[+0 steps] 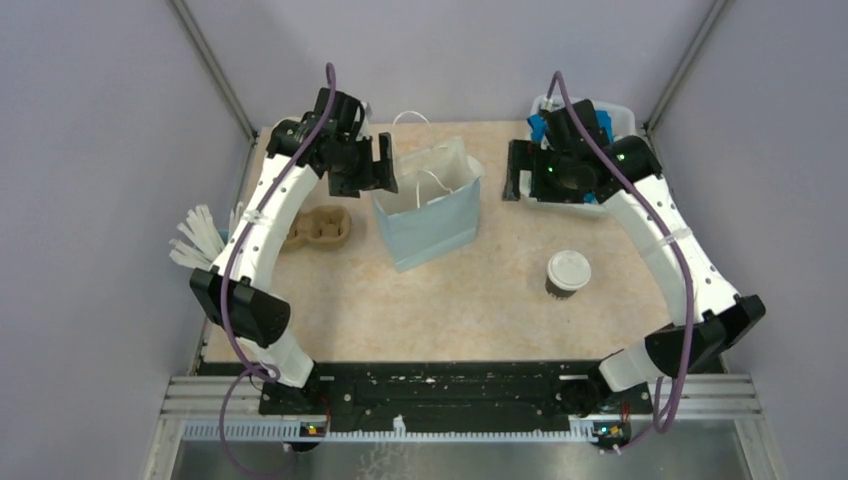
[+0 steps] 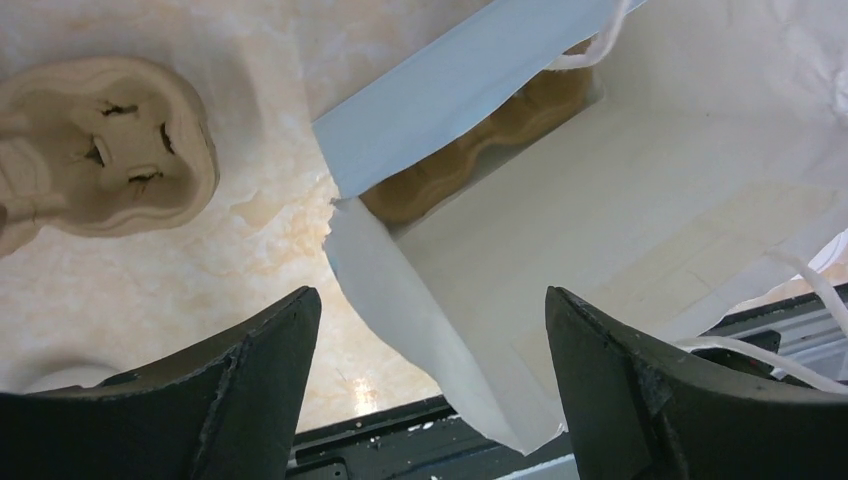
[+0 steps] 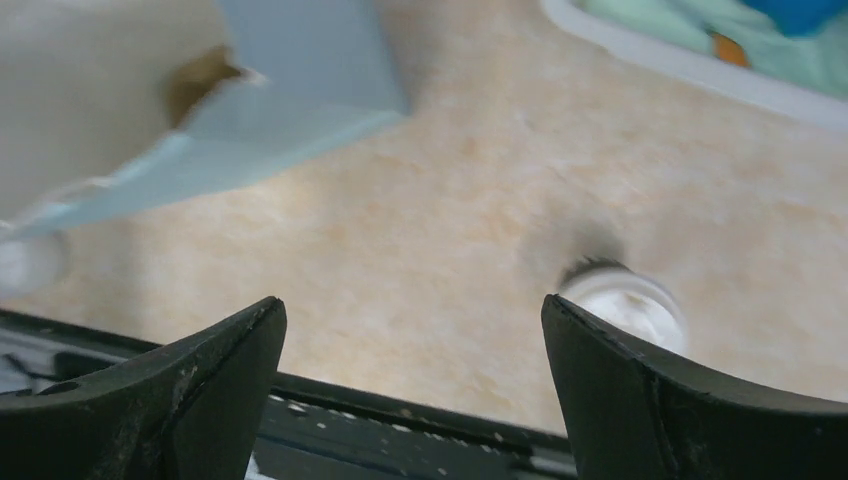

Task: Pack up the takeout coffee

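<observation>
The left tool [image 2: 430, 300] is spread wide and holds nothing, poised over the left rim of the open paper bag [image 1: 430, 215] near the far edge of the table [image 1: 480, 310]. The right tool [image 3: 412, 305] is equally wide open and touches nothing. The coffee cup [image 1: 568, 272] stands upright near the right edge.

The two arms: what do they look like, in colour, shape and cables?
Both the left arm and the right arm have white links with black joint housings. A purple cable runs along each. Small green lights glow near the right wrist. The fingers are black, broad at the base and tapering to a curved tip.
</observation>
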`<action>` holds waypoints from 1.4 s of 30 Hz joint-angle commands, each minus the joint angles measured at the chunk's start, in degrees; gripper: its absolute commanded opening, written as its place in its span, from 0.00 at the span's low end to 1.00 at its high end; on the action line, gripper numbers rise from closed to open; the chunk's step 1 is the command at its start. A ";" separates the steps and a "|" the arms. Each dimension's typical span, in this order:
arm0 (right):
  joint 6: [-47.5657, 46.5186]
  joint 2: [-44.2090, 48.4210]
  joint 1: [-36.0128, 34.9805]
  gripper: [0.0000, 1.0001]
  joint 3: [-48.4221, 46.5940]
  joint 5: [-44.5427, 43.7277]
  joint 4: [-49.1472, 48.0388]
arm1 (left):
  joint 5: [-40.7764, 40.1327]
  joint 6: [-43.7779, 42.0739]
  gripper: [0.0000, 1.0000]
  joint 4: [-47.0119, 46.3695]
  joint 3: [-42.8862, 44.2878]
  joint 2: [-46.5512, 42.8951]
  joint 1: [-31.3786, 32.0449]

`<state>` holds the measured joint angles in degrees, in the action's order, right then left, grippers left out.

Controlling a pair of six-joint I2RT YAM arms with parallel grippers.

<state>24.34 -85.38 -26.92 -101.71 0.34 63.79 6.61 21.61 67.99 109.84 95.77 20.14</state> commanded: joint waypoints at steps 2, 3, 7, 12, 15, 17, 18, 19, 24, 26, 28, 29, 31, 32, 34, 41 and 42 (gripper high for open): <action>-0.11 5.87 0.17 0.99 7.50 -19.51 20.58 | 0.11 1.75 0.88 1.40 -0.87 -3.57 -0.02; 1.44 7.48 0.17 0.99 11.31 -19.69 20.24 | 0.61 1.91 0.88 0.48 -1.65 -4.12 -0.01; 3.44 12.78 2.76 0.99 22.52 -15.63 13.96 | 2.82 2.28 0.88 -0.83 -2.72 -4.97 -0.03; 1.58 13.55 6.19 0.98 28.47 -13.09 7.95 | 3.75 2.05 0.89 -1.45 -3.37 -5.25 -0.06; 0.05 13.21 8.81 0.99 31.62 -11.69 3.86 | 4.30 2.04 0.89 -1.96 -4.32 -5.66 -0.01; -0.90 12.79 10.36 0.99 32.80 -11.48 2.21 | 4.83 2.04 0.89 -2.27 -4.65 -5.68 -0.02; -1.54 12.64 11.04 0.99 33.25 -10.98 1.37 | 5.01 2.04 0.89 -2.32 -4.59 -5.68 -0.06; -2.01 12.66 11.77 0.99 33.71 -10.29 0.59 | 5.15 1.99 0.89 -2.33 -4.55 -5.80 -0.04; -3.44 12.05 12.14 0.99 35.04 -7.58 -1.68 | 4.87 1.70 0.90 -2.16 -4.77 -6.03 -0.03; -3.68 12.30 12.13 0.98 35.10 -7.80 -2.21 | 4.88 1.69 0.91 -2.07 -4.88 -6.03 -0.01; -3.92 11.87 12.11 0.96 35.26 -8.51 -2.03 | 5.13 1.73 0.91 -2.15 -4.92 -5.90 -0.08; -3.98 11.42 12.15 0.95 35.33 -8.97 -1.88 | 5.19 1.77 0.91 -2.20 -4.90 -5.83 -0.02; -4.35 11.05 12.16 0.93 35.77 -9.56 -1.88 | 5.47 1.86 0.91 -2.32 -4.93 -5.68 -0.01; -4.40 11.00 12.15 0.93 35.80 -9.91 -1.87 | 5.43 1.94 0.91 -2.33 -4.95 -5.66 -0.06; -4.51 10.97 12.15 0.92 35.83 -10.62 -1.83 | 5.59 2.03 0.91 -2.42 -4.99 -5.68 -0.02; -5.64 10.50 12.13 0.90 36.32 -10.25 -2.56 | 5.43 2.29 0.91 -2.77 -5.85 -6.08 -0.04; -5.88 10.51 12.13 0.89 36.30 -9.81 -2.91 | 5.51 2.37 0.91 -2.84 -5.93 -6.11 -0.02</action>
<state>20.08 -74.70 -15.09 -65.34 -9.32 62.70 11.33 23.73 67.18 104.44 91.98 20.14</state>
